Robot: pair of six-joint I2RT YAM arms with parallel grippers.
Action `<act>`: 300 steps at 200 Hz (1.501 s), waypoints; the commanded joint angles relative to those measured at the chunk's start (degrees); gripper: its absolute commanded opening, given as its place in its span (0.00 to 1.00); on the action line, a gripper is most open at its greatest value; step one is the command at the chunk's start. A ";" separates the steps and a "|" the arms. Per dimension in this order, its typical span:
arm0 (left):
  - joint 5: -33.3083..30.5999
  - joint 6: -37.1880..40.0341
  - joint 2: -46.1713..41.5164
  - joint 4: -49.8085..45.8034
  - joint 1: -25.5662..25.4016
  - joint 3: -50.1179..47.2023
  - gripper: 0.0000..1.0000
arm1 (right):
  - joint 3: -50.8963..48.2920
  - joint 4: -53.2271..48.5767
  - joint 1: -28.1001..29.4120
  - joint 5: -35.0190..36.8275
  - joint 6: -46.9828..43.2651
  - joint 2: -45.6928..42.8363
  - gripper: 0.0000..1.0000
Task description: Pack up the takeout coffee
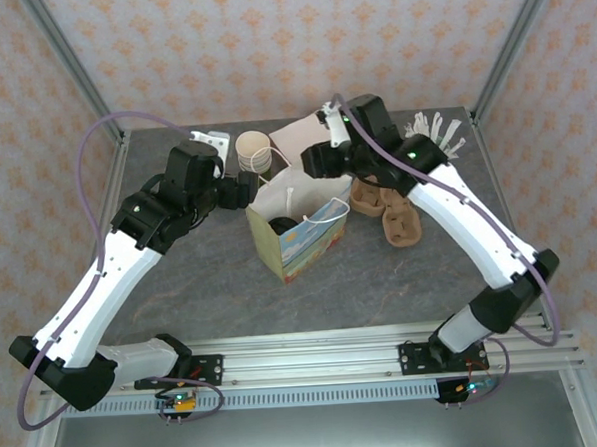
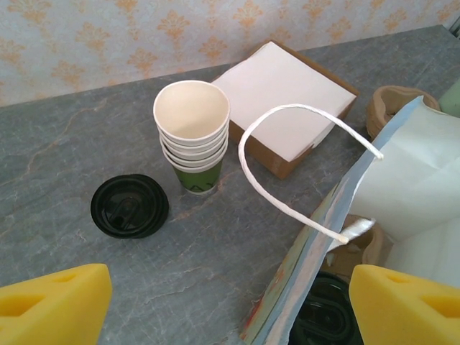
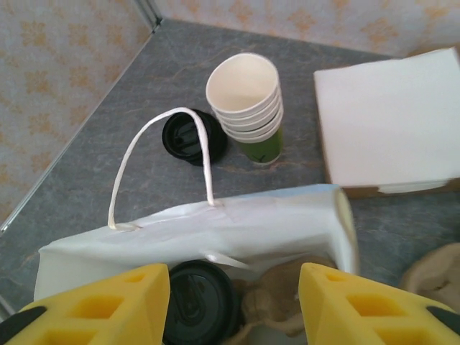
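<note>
Grey marbled table (image 2: 57, 144). Cream wall (image 2: 108, 36) with orange floral motifs. Cream cup stack (image 2: 192, 136), green at base. Black loose lid (image 2: 129, 206). Black-lidded takeout coffee (image 3: 198, 305). The paper bag (image 1: 305, 245) is white inside, blue-yellow print outside. White napkins (image 2: 284, 100), brown box (image 2: 287, 167). Yellow-fingered left gripper (image 2: 230, 309).

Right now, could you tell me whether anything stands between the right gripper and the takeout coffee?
Nothing large: the takeout coffee sits in the open paper bag, straight ahead of the right gripper, whose jaws are open. Only a thin white wrapped item is near the lid's far edge.
</note>
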 commanded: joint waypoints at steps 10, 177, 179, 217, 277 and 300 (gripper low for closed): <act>-1.82 -3.01 0.46 3.17 2.18 -0.03 0.87 | -4.35 0.42 -6.04 4.21 1.16 -8.76 0.54; 7.14 -11.45 3.38 9.56 16.04 -3.40 0.85 | 18.72 3.42 -19.82 6.13 7.37 31.33 0.59; 7.11 -11.43 3.36 9.50 16.06 -3.31 0.85 | 19.42 3.38 -19.93 6.04 7.38 32.11 0.59; 7.01 -11.45 3.37 8.47 16.01 -2.15 0.85 | 31.75 0.94 -20.00 7.03 5.16 44.76 0.57; 6.82 -10.78 3.29 7.73 15.99 -1.96 0.85 | 39.34 1.59 -19.99 7.26 2.06 56.31 0.56; 7.17 -10.78 3.54 7.70 16.02 -1.80 0.85 | 42.33 1.18 -20.00 6.91 1.01 59.62 0.55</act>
